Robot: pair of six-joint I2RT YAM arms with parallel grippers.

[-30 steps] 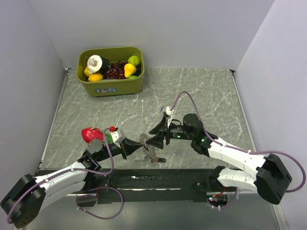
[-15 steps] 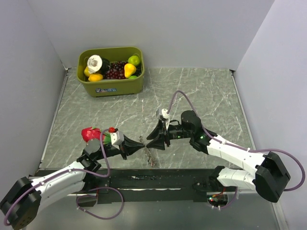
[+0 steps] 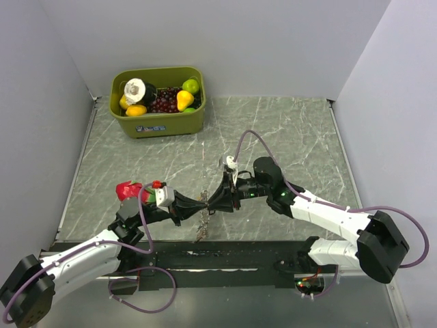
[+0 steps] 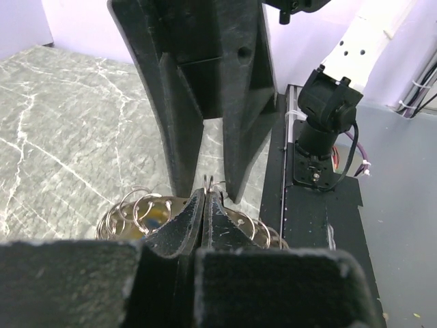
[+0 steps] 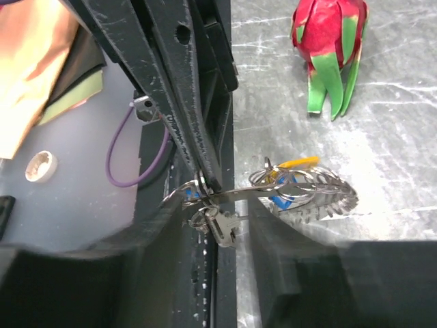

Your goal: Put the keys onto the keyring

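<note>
My left gripper (image 3: 199, 204) is shut on a thin wire of the keyring (image 4: 208, 182); in the left wrist view its tips (image 4: 207, 197) pinch the wire. The keyring's loops (image 4: 136, 208) hang below, and the bunch dangles between the two grippers in the top view (image 3: 203, 222). My right gripper (image 3: 214, 200) faces the left one, open, its fingers (image 4: 246, 102) straddling the pinched ring. In the right wrist view a small silver key (image 5: 224, 227) hangs between its jaws (image 5: 217, 215). Keys with yellow and blue heads (image 5: 290, 184) hang to the right on the rings.
A red and green toy dragon fruit (image 3: 127, 190) lies behind the left arm, also in the right wrist view (image 5: 328, 41). A green bin (image 3: 158, 121) of toy fruit stands at the back left. The black base strip (image 3: 225, 251) runs along the near edge.
The left gripper has moved up. The key bunch still hangs from the left gripper's tips.
</note>
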